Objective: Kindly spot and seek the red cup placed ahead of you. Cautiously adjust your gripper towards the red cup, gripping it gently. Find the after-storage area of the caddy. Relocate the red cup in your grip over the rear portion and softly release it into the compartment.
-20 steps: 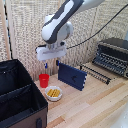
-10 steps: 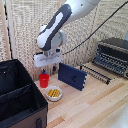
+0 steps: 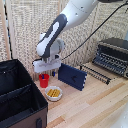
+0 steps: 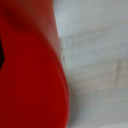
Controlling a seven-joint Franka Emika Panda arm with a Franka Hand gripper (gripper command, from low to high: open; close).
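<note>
The caddy (image 3: 20, 100) sat at the exterior view's left, a big black soft-sided box with a divider running across its inside, open at the top. Just beside its far right corner stood the cup (image 3: 44, 80), small, plain red and slightly tapered, upright on the pale wood table (image 3: 95, 107). It was outside the caddy, not in any compartment. In the wrist view the cup (image 4: 30, 65) filled most of the picture as a blurred red curve against pale wood, too close to show any detail.

The gripper (image 3: 46, 71) hung straight above the cup, a white block at the end of the thick white and grey arm (image 3: 65, 25), with its short dark fingers reaching down about the rim. The fingers stood wide apart, too small and too dark to tell whether they touched the cup; they did not hold it.

In front of the cup lay a white bowl (image 3: 53, 93) with yellow contents. To the right a dark blue book (image 3: 73, 77) leaned tilted on the table, and further right stood a black toaster oven (image 3: 111, 56) by a dark rack (image 3: 97, 74). A black cable (image 3: 82, 42) crossed the woven screen (image 3: 25, 30) behind. No writing or label could be read anywhere
</note>
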